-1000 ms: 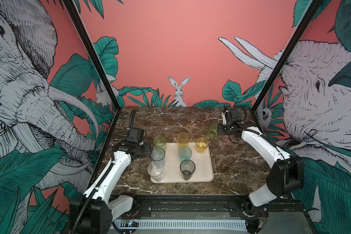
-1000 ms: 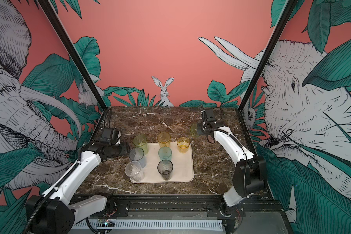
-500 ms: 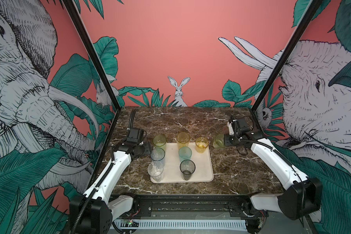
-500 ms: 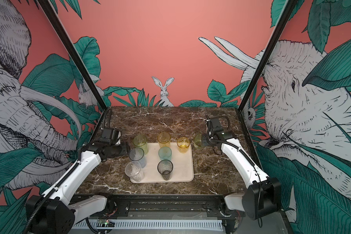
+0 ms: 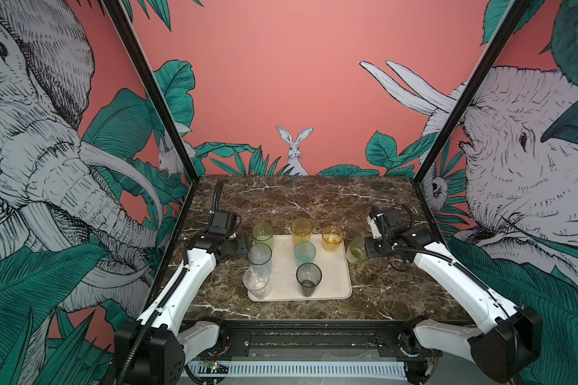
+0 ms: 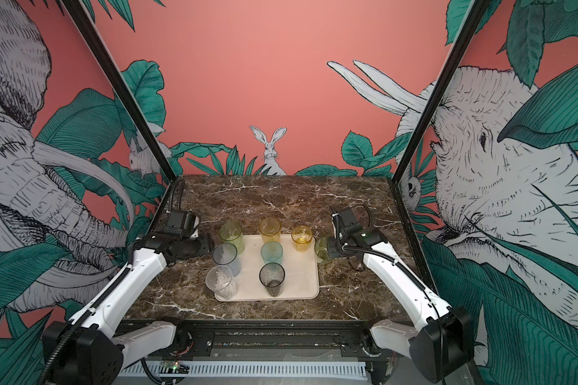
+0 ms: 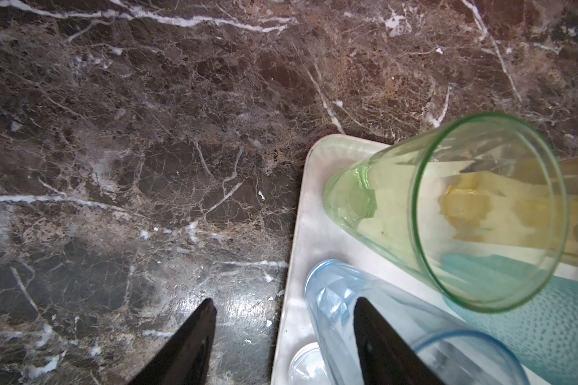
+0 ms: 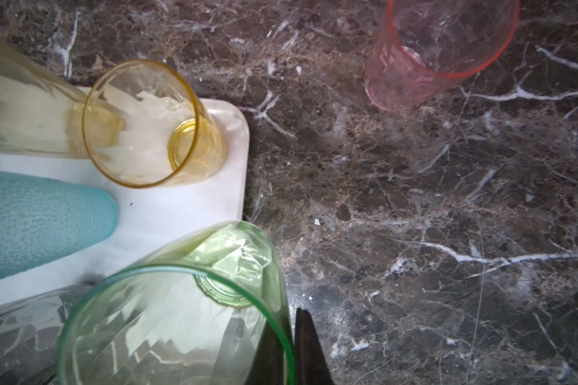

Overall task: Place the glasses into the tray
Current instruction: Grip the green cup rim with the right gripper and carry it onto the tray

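Observation:
The cream tray (image 5: 335, 276) lies mid-table with several glasses standing in it: yellow-green (image 5: 262, 233), amber tall (image 5: 301, 229), amber short (image 5: 332, 237), pale blue (image 5: 259, 255), teal (image 5: 304, 253), clear (image 5: 256, 282) and smoky grey (image 5: 309, 278). My right gripper (image 5: 364, 250) is shut on the rim of a short green glass (image 5: 356, 250), one finger inside and one outside (image 8: 291, 336). That green glass (image 8: 181, 310) hangs tilted over the tray's right edge (image 8: 241, 166). My left gripper (image 7: 286, 320) stands open at the tray's left edge, beside the pale blue glass (image 7: 341, 300), holding nothing.
A pink glass (image 8: 441, 50) stands on the dark marble table (image 8: 414, 216) beyond the tray's far right corner; my right arm hides it in both top views. Black frame posts and printed walls close the table's left, right and back sides.
My right gripper has carried the green glass from the back right of the table forward and down to the tray's right edge. The left arm has not moved.

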Controlling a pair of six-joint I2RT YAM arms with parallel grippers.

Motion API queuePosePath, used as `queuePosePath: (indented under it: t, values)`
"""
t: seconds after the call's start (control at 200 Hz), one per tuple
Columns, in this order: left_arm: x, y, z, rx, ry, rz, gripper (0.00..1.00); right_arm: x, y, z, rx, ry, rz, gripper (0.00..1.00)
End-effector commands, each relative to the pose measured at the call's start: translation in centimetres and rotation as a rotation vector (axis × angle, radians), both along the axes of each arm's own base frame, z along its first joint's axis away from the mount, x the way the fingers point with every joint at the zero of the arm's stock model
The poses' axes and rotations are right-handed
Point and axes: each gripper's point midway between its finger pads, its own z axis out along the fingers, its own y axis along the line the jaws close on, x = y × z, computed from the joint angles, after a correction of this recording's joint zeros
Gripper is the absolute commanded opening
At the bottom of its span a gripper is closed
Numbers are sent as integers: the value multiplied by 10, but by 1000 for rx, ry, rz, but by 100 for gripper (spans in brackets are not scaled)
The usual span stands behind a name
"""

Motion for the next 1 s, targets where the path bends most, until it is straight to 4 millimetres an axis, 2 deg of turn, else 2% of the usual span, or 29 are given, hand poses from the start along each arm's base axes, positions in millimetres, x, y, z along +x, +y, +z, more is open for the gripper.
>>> queuePosePath:
  t: [0.0, 0.21, 0.475, 0.775, 0.995]
  values:
    - [-1, 4, 1, 5, -14, 11, 67, -3, 9, -3, 5, 0, 5, 0]
    - [0, 2, 4, -1, -18, 8, 67, -8, 34, -12, 25, -9, 61, 0]
    - [0, 2, 6, -4, -21, 7, 67, -3, 55, -27, 46, -1, 93, 0]
    - [-2, 4, 7, 4, -20, 8, 67, 6, 67, -52, 24, 61, 118, 0]
    - [-1, 3, 8, 1, -22, 7, 67, 11, 70, -56, 19, 65, 122, 0]
